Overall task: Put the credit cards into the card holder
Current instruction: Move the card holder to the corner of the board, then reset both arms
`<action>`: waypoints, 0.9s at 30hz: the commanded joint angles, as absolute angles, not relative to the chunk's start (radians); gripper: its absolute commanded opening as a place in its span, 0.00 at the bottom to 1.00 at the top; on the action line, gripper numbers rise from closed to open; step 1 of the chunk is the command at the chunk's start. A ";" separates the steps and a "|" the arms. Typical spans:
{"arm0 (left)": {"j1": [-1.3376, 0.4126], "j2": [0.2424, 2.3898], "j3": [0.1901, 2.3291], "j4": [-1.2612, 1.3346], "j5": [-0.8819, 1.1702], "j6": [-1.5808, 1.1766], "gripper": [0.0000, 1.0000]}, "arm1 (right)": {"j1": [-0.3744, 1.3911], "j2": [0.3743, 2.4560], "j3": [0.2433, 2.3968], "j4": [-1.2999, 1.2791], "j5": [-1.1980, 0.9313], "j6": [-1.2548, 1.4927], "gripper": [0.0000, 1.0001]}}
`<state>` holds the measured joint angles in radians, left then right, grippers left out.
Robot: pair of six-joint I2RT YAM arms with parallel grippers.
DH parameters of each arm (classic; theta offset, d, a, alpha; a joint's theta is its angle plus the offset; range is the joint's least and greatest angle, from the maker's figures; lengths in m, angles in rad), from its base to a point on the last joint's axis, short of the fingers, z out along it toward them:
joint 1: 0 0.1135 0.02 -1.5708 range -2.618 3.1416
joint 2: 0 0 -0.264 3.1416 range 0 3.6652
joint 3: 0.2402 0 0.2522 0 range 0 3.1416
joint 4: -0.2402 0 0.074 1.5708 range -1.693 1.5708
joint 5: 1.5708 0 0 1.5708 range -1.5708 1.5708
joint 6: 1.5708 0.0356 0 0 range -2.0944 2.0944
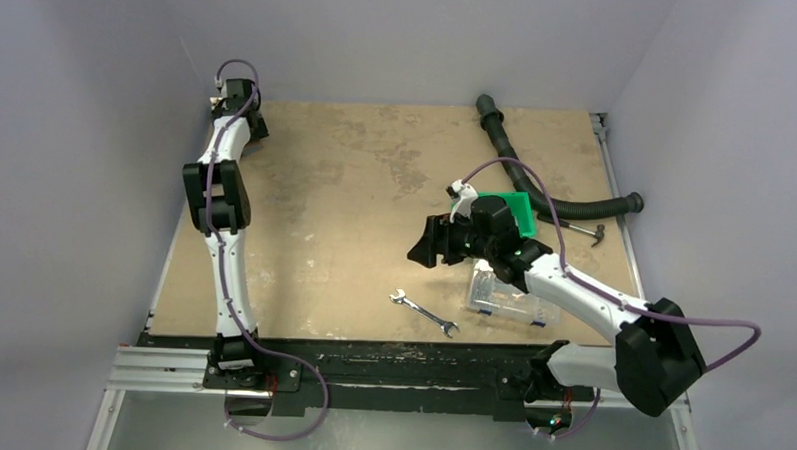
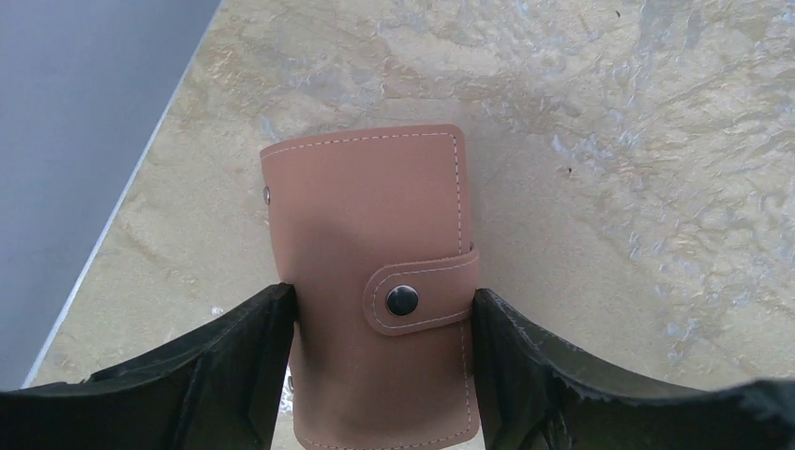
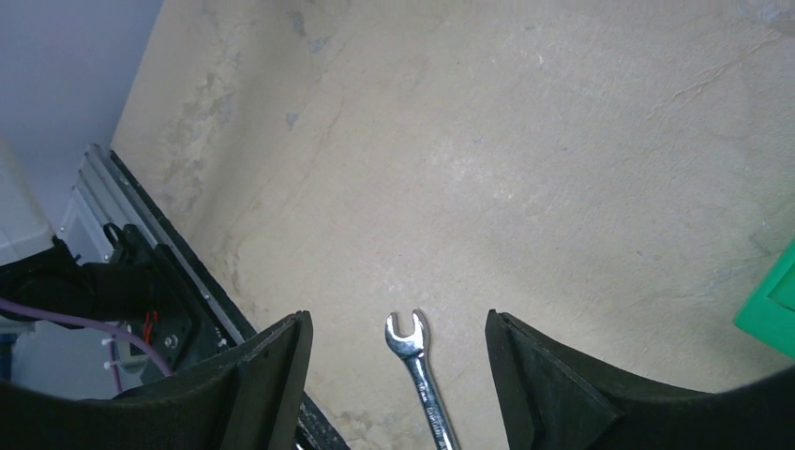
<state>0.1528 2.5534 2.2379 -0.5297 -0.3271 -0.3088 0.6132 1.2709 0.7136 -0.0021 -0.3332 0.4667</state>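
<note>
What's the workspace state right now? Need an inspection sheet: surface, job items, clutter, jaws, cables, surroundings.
surface: tan board table, worn and blotchy.
job's things: card holder snapped closed, at the far left corner; credit cards: nothing seen.
clutter: wrench, clear compartment box, green bin, hammer, black corrugated hose.
grippers: left gripper jaws closed on the card holder's sides; right gripper jaws open, empty, above the wrench.
cables: purple cables looped along both arms.
surroundings: grey walls; metal rail at the near edge.

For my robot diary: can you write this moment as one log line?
left claw: closed on snapped-shut card holder | right claw: open, empty, near wrench
</note>
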 commanded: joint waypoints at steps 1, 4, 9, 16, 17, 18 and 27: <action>0.148 2.666 2.258 -0.584 -0.303 -0.250 0.58 | 0.606 1.168 0.699 -0.026 -0.323 0.507 0.76; 0.147 2.632 2.249 -0.596 -0.275 -0.243 0.83 | 0.606 1.131 0.701 -0.064 -0.298 0.504 0.76; 0.137 2.368 2.170 -0.646 -0.207 -0.248 0.99 | 0.606 1.092 0.762 -0.151 -0.250 0.463 0.76; 0.093 1.867 1.996 -0.729 -0.075 -0.333 1.00 | 0.599 1.045 0.955 -0.330 -0.107 0.371 0.78; 0.085 1.799 1.964 -0.726 -0.023 -0.335 1.00 | 0.598 1.037 0.992 -0.368 -0.078 0.360 0.78; 0.080 1.735 1.942 -0.732 0.033 -0.344 0.99 | 0.598 1.027 1.035 -0.408 -0.038 0.355 0.78; 0.026 1.241 1.676 -0.399 0.421 -0.381 0.96 | 0.598 0.899 1.380 -0.596 0.289 0.284 0.88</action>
